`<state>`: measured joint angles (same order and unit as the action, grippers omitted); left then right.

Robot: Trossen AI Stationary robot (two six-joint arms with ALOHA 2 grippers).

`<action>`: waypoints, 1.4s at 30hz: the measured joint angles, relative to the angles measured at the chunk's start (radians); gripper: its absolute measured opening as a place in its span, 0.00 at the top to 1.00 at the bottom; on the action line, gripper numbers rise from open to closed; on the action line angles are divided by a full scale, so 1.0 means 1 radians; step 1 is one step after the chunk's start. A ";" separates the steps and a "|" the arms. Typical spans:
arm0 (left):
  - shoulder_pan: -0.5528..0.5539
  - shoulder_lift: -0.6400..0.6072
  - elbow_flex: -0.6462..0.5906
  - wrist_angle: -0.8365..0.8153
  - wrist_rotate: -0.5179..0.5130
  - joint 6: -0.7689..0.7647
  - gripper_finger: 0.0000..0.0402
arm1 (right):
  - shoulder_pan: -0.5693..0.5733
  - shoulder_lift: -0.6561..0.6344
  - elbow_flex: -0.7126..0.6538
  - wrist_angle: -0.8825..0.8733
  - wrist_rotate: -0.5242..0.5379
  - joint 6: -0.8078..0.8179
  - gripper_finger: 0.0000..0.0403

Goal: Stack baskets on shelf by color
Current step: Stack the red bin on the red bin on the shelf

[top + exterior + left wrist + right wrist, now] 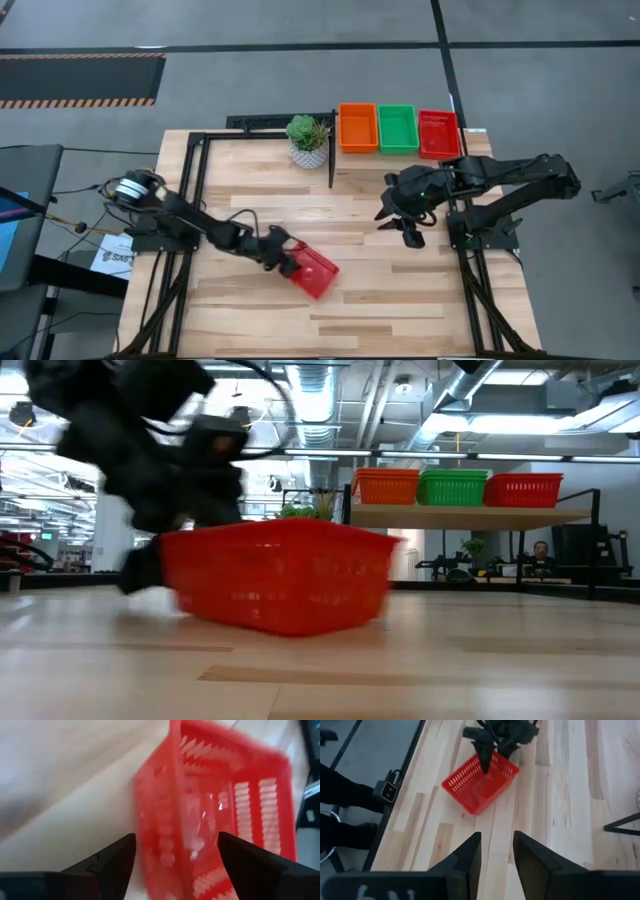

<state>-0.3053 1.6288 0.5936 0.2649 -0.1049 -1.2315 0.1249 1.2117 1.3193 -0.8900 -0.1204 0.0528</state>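
Observation:
A red mesh basket [316,272] sits on the wooden tabletop at centre front; it also shows in the low view [280,575] and the right wrist view [480,782]. My left gripper [290,258] is open at the basket's left end, with one wall [170,820] between its fingers. My right gripper [398,225] is open and empty above the table's right half, in front of the shelf [470,515]. On the shelf stand an orange basket [358,128], a green basket [397,128] and a red basket [438,133], side by side. My left gripper has its fingers [115,862] astride one wall of the red basket on the table, one outside and one inside, slanting down from the table's left. A gap shows on both sides of the wall, so I cannot tell whether a finger touches it.
A plant in a white pot [308,140] stands on the table just left of the shelf. Black frame rails [190,190] run along the table's left and right sides. A person [540,552] sits far behind the table.

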 joint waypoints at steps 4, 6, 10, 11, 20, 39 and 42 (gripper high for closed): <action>0.069 0.125 0.083 0.101 0.029 0.056 0.32 | 0.009 0.015 0.000 0.006 0.000 0.000 0.67; 0.099 0.185 0.148 0.117 0.062 0.092 0.32 | 0.019 0.031 -0.001 0.007 0.000 0.000 0.67; 0.143 0.280 0.297 0.105 0.134 0.200 0.32 | 0.053 0.072 -0.001 0.011 -0.001 0.001 0.67; 0.154 0.296 0.336 0.102 0.155 0.232 0.32 | 0.062 0.083 -0.001 0.014 -0.002 0.002 0.67; 0.264 0.355 0.603 0.015 0.178 0.407 0.32 | 0.202 0.075 -0.002 0.029 0.037 0.197 0.67; 0.298 -0.085 0.682 -0.573 0.203 0.547 0.32 | 0.408 0.255 -0.001 0.213 0.227 0.306 0.67; 0.265 -0.183 0.682 -0.651 0.149 0.572 0.32 | 0.414 0.327 -0.001 0.321 0.224 0.311 0.67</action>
<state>-0.0399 1.4454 1.2755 -0.3863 0.0444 -0.6597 0.5387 1.5391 1.3186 -0.5693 0.1032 0.3634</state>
